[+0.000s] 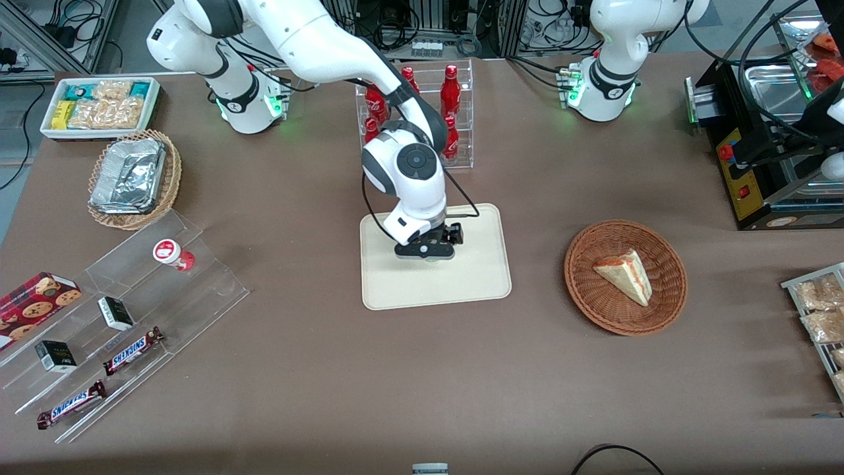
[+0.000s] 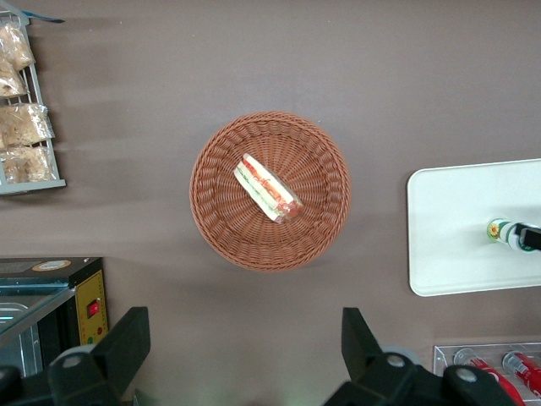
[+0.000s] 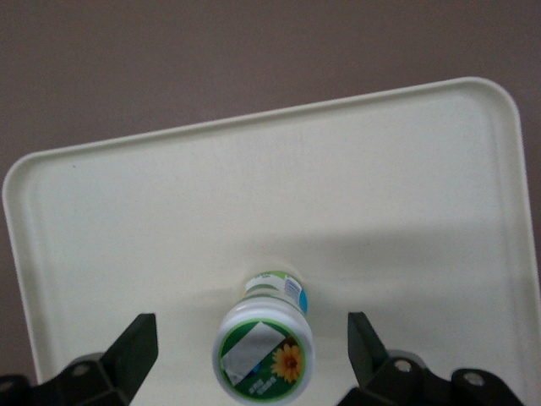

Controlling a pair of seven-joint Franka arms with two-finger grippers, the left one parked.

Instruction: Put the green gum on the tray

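Note:
The green gum stands upright on the cream tray, its white lid with a green flower label facing the wrist camera. My gripper hangs well above the tray, open, one finger on each side of the bottle with a gap to both. In the front view the gripper sits over the middle of the tray and hides the bottle. In the left wrist view the green gum shows on the tray beside the dark gripper tip.
A red-lidded gum bottle lies on the clear stepped stand toward the working arm's end, with Snickers bars and small boxes. A wicker basket holds a sandwich toward the parked arm's end. A rack of cola bottles stands farther from the front camera than the tray.

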